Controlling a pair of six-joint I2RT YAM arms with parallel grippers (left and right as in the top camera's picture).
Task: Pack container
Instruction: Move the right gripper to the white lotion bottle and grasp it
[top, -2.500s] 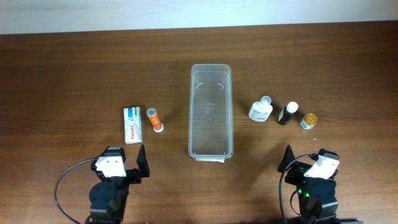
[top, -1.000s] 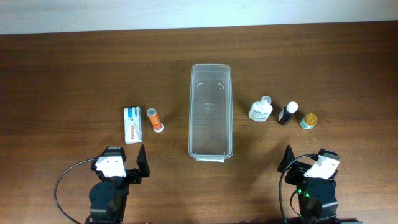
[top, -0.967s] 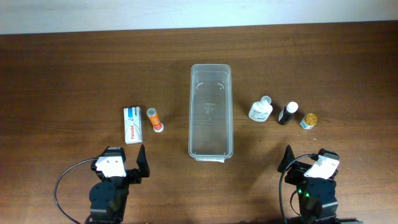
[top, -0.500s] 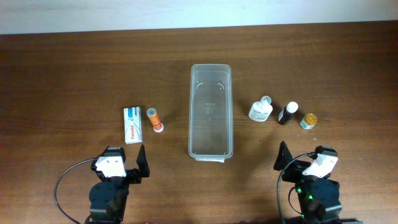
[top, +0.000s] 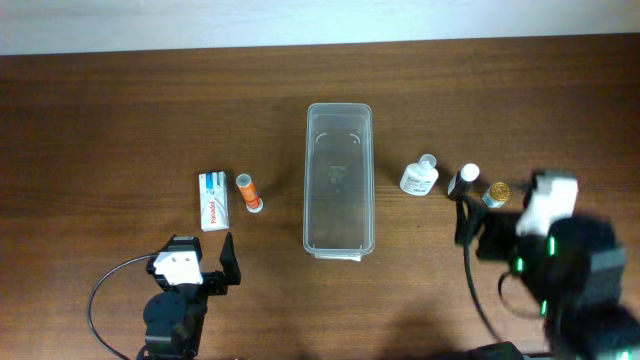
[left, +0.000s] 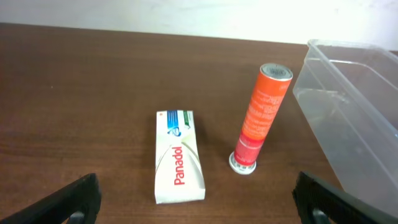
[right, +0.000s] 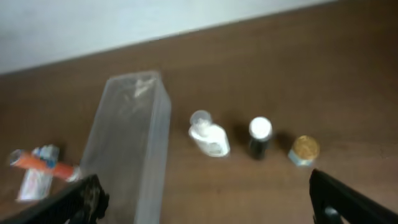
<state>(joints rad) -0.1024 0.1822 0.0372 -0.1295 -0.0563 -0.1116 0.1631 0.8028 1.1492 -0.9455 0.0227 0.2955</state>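
The clear plastic container (top: 338, 180) lies empty, lengthwise at the table's centre; it also shows in the left wrist view (left: 354, 112) and the right wrist view (right: 134, 137). Left of it are a Panadol box (top: 212, 200) (left: 177, 158) and an orange tube (top: 248, 190) (left: 261, 115). Right of it stand a white bottle (top: 419, 177) (right: 210, 138), a black bottle with a white cap (top: 462, 182) (right: 259, 138) and a gold-capped jar (top: 497, 192) (right: 304, 150). My left gripper (top: 215, 268) (left: 202, 208) is open and empty, near the front edge. My right gripper (top: 470, 225) (right: 208, 199) is open, empty, raised and blurred, just in front of the bottles.
The brown wooden table (top: 120, 110) runs back to a pale wall. Black cables (top: 100, 295) loop by the left arm's base at the front edge.
My right arm has lifted off its rest spot and swung up and forward toward the three bottles, blurring in view. The left arm and all objects have not moved.
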